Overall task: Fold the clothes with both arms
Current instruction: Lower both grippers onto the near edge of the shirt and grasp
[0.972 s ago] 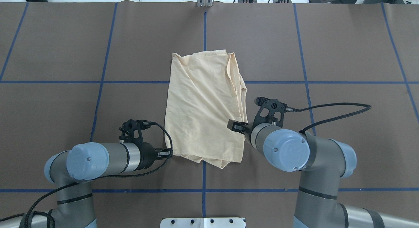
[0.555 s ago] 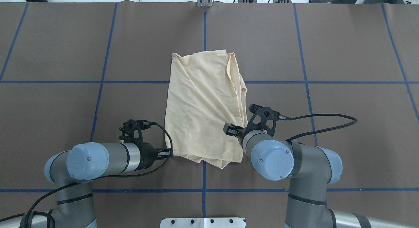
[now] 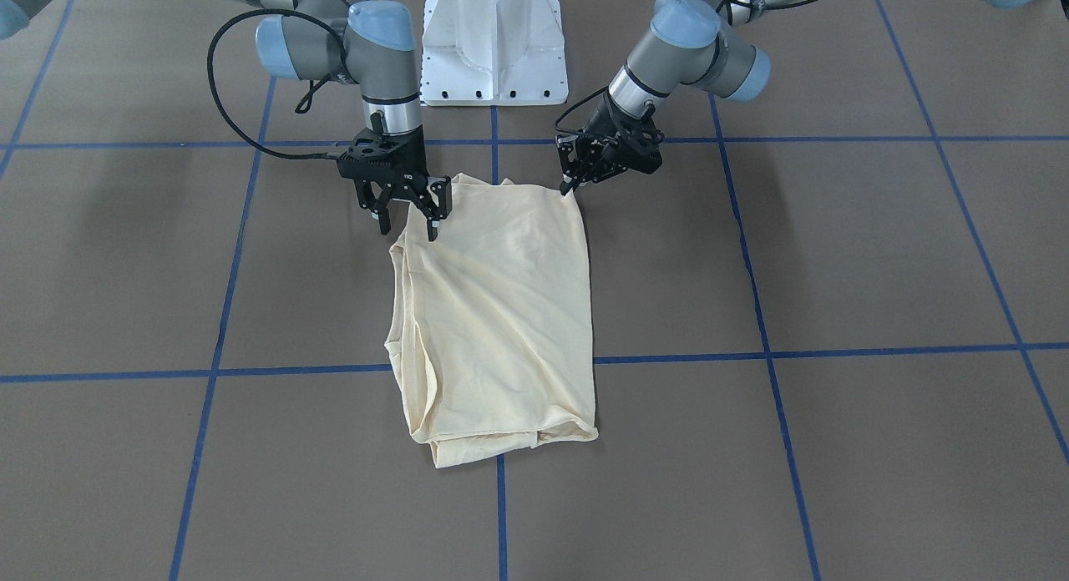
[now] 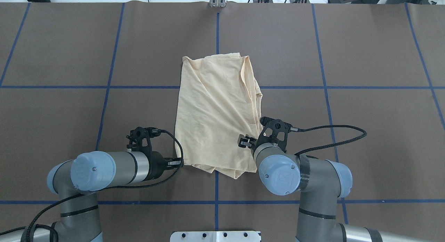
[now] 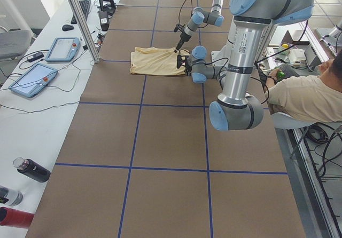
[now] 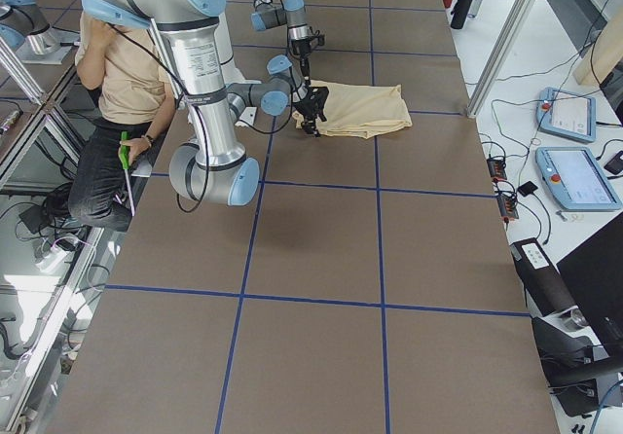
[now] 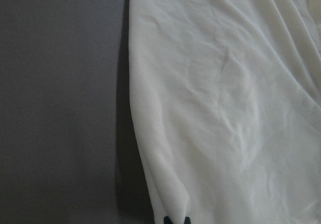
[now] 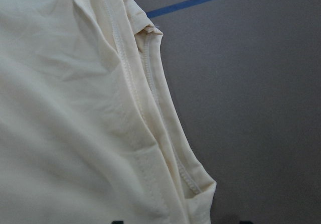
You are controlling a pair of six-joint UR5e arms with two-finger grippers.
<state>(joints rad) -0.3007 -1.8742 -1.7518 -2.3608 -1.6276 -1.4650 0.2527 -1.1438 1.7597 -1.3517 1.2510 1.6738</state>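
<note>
The cream-yellow shirt (image 4: 215,113) lies folded into a rough rectangle at the table's middle, print and tag hidden. It also shows in the front view (image 3: 493,314). My left gripper (image 4: 178,162) is low at the shirt's near left corner, and in the front view (image 3: 569,187) it is pinched shut on that corner. The left wrist view shows the shirt's edge (image 7: 225,108) running to the closed tips. My right gripper (image 4: 243,141) is open above the shirt's near right part (image 3: 409,226), jaws wide apart. The right wrist view shows the layered hem (image 8: 150,148).
The white pedestal base (image 3: 494,47) stands at the robot's edge of the brown table. Blue tape lines (image 4: 217,186) mark a grid. A seated person (image 5: 304,96) is beside the robot. Tablets (image 5: 32,78) and bottles (image 5: 32,169) lie on the side bench.
My right arm has come down at the shirt's right edge, its gripper starting to close. The left arm and the shirt have not moved.
</note>
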